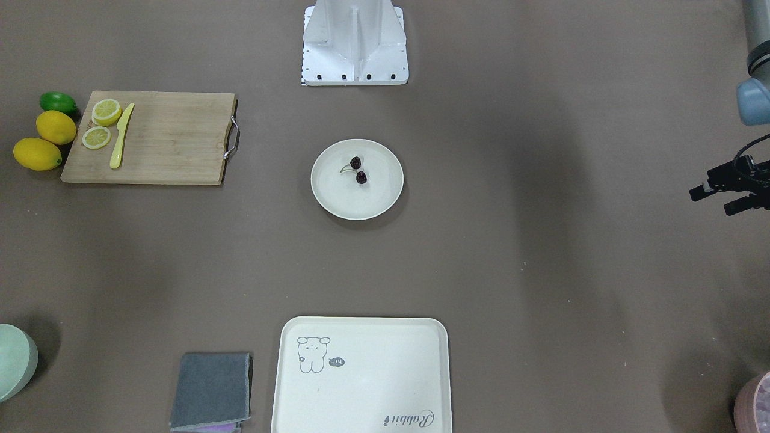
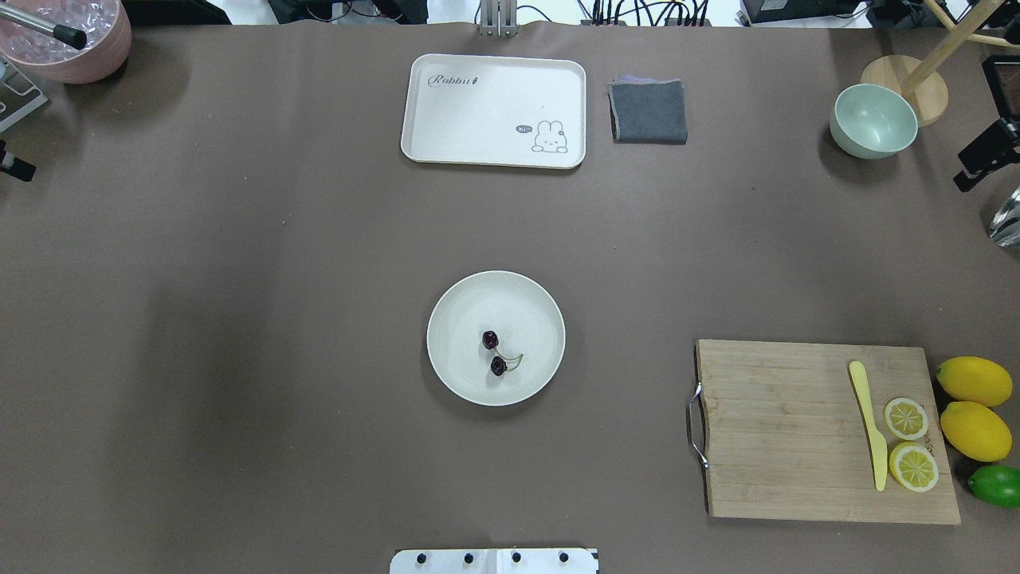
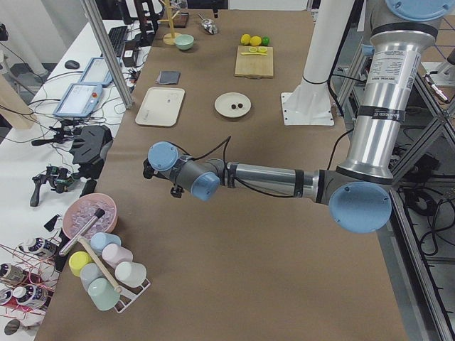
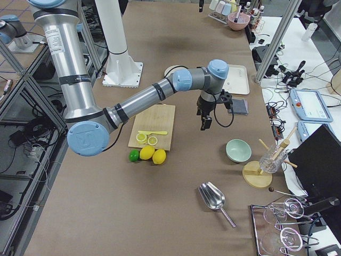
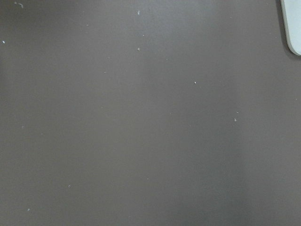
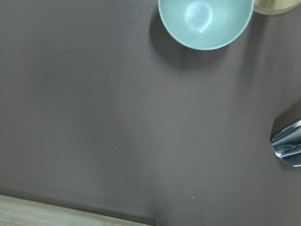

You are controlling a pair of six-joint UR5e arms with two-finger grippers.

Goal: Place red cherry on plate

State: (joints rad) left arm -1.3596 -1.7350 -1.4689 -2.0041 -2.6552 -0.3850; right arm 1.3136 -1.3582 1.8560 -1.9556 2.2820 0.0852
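Observation:
The red cherry [image 1: 358,170] [image 2: 496,352], a pair of tiny dark fruits on thin stems, lies inside the round cream plate [image 1: 328,195] [image 2: 530,307] at the table's middle. No gripper touches it. My left gripper [image 1: 714,202] hovers far off at the table's left end, its two black fingers apart and holding nothing. My right gripper [image 2: 984,155] hovers toward the table's right edge near the mint bowl, its jaws wide open. Both wrist views show mostly bare brown table.
A wooden cutting board [image 2: 797,430] carries lemon slices and a yellow knife, with lemons [image 2: 974,406] and a lime beside it. At the far side are the rabbit tray [image 2: 494,88], a grey cloth [image 2: 648,112] and the mint bowl [image 2: 872,119]. A pink bowl [image 2: 64,40] sits far left.

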